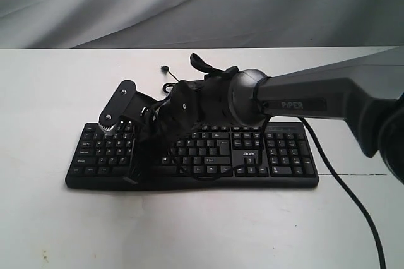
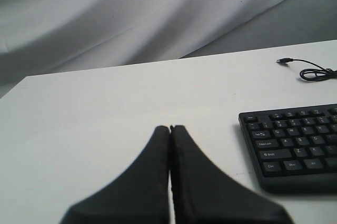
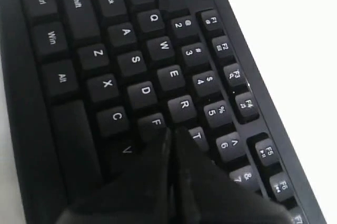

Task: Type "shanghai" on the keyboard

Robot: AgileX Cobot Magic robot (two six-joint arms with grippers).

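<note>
The black keyboard (image 1: 281, 158) with white legends lies across the white table (image 1: 50, 92). My right gripper (image 1: 150, 149) reaches across from the right and covers the keyboard's left-middle keys. In the right wrist view the right gripper (image 3: 171, 132) is shut, its tips low over the keyboard (image 3: 131, 61) between the F key (image 3: 156, 122) and the T key (image 3: 197, 135); I cannot tell whether they touch a key. My left gripper (image 2: 170, 128) is shut with nothing in it, over bare table beside the keyboard's (image 2: 295, 145) left end. It does not show in the exterior view.
The keyboard's thin cable (image 2: 316, 74) lies coiled behind it, ending in a USB plug (image 2: 284, 61), also the USB plug (image 1: 164, 68) on the table. A grey cloth backdrop (image 1: 126, 4) hangs behind the table. The right arm's own cable (image 1: 353, 212) trails off the front right.
</note>
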